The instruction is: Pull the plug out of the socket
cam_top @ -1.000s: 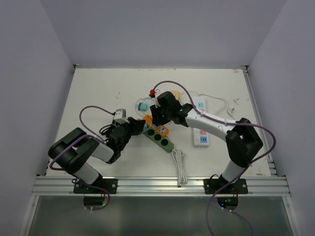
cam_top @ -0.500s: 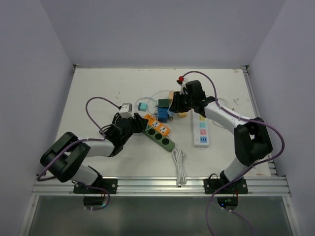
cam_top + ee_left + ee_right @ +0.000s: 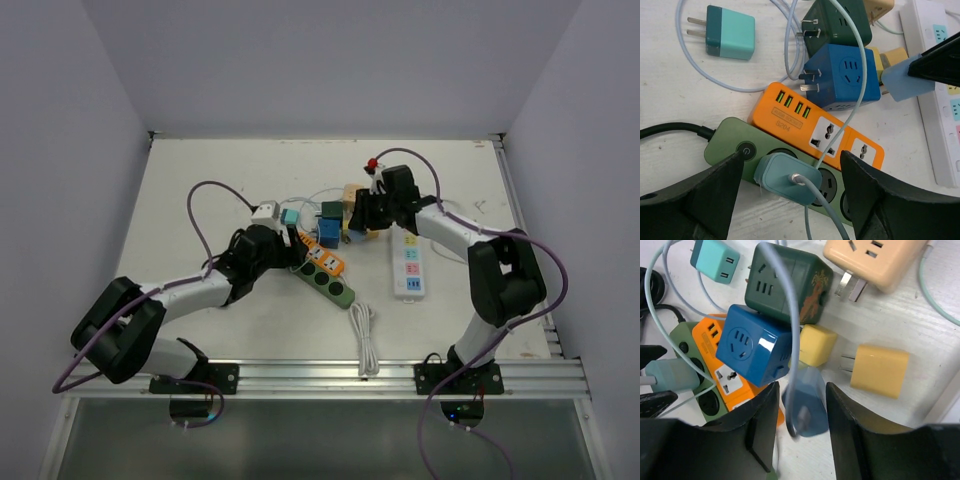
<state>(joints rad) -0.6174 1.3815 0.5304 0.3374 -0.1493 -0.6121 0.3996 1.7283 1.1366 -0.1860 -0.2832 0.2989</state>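
Nearest my bases, a coiled white cord (image 3: 365, 335) lies on the counter (image 3: 200, 190) at about 6 o'clock from everything else. Beyond it the long green power strip (image 3: 722, 142) runs slantwise from 10 to 4 o'clock.

My left gripper (image 3: 792, 162) hangs over the strip's 10 o'clock end with its jaws spread wide and holding nothing. They straddle the light teal plug (image 3: 787, 177), with a clear gap on each side. That plug sits seated in a socket of the green strip, and its pale cable rises from its top.

Just past the green strip, at its 1 o'clock side, lies the orange power strip (image 3: 810, 117). The blue cube adapter (image 3: 847, 77) rests on its far edge, prongs pointing to 9 o'clock.

At 2 o'clock from the cube is my right gripper (image 3: 802, 390). Its jaws are only narrowly parted around a pale blue translucent plug (image 3: 807, 405), which is out of any socket. It is blurred, and I cannot tell whether the pads press it.

Just beside it are a small yellow cube (image 3: 817, 344) and a flat yellow charger (image 3: 879, 370). A white power strip (image 3: 408, 262) lies at 3 o'clock from the cluster.

Farther out, a dark green cube adapter (image 3: 785, 282) touches the blue one. A teal wall charger (image 3: 732, 32) lies at its 9 o'clock. A beige adapter (image 3: 875, 260) lies farthest, near 1 o'clock.
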